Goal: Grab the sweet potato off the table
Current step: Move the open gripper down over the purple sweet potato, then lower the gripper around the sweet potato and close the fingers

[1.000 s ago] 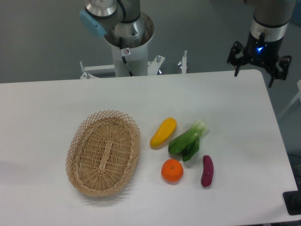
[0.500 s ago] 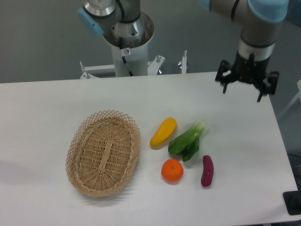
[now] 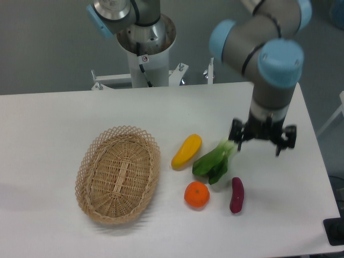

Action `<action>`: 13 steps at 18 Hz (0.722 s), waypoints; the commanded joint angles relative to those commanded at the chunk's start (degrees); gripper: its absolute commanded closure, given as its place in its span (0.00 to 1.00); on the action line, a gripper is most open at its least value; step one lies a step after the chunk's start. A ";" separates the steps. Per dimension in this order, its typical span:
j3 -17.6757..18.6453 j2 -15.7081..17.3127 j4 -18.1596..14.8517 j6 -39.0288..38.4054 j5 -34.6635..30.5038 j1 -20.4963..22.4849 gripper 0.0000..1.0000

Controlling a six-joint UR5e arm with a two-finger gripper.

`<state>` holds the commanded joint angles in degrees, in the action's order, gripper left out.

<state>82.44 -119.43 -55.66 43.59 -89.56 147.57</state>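
Observation:
The sweet potato (image 3: 236, 195) is a small dark purple-red oblong lying on the white table (image 3: 48, 118), right of the orange (image 3: 196, 194). My gripper (image 3: 262, 144) hangs open above the table, its two fingers spread wide, up and to the right of the sweet potato and apart from it. It holds nothing. The arm comes down from the upper right.
A yellow squash (image 3: 186, 151) and a green leafy bok choy (image 3: 214, 160) lie just left of the gripper. A woven wicker basket (image 3: 119, 173) sits at centre left. The robot base (image 3: 146, 45) stands behind the table's far edge.
The gripper has come down and moved toward the front and left, from the table's far right corner to just above and right of the sweet potato. The vegetables have not moved.

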 joint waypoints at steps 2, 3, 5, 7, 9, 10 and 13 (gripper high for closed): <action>0.79 -1.85 2.91 0.79 0.09 0.00 0.00; 0.79 -2.90 3.71 0.88 0.09 0.00 0.00; 0.79 -4.93 5.11 0.79 0.09 0.00 0.00; 0.79 -6.42 7.40 0.70 0.00 -0.18 0.00; 1.32 -7.56 9.42 0.70 0.00 -0.62 0.00; 1.76 -7.92 10.13 0.70 0.00 -0.71 0.00; 4.39 -8.01 12.76 0.79 0.00 -0.88 0.00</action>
<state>86.83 -127.44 -42.90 44.38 -89.56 146.69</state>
